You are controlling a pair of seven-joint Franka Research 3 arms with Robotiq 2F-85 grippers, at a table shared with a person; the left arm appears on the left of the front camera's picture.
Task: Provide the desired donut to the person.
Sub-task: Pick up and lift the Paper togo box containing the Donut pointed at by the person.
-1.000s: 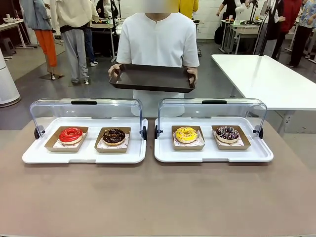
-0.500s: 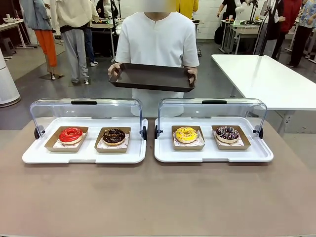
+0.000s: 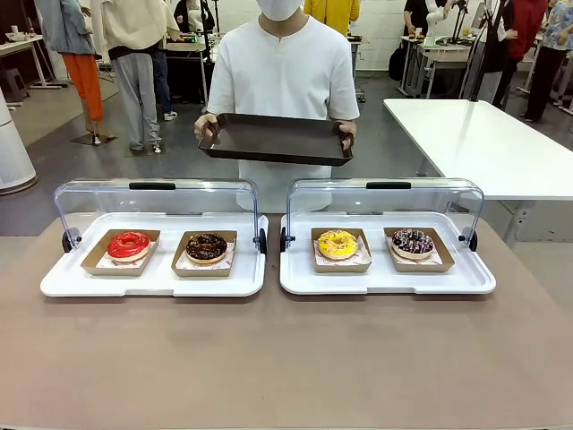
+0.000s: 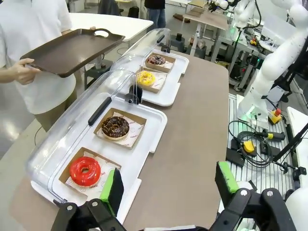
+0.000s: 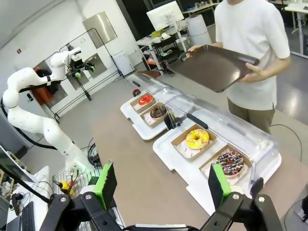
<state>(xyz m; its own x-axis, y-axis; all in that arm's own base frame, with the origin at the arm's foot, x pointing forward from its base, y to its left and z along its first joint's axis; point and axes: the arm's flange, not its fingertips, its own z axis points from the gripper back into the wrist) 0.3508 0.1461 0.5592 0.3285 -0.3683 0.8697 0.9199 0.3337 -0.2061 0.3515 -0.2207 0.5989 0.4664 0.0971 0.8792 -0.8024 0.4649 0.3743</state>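
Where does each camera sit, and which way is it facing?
Front view: fixed on the robot's side, facing across the table at the person holding a brown tray.
Left wrist view: above the table's left end, facing along it past the red donut; open left gripper below, right arm beyond.
Right wrist view: above the right end, facing past the sprinkled donut; open right gripper below, left arm beyond.
All share the person and brown tray.
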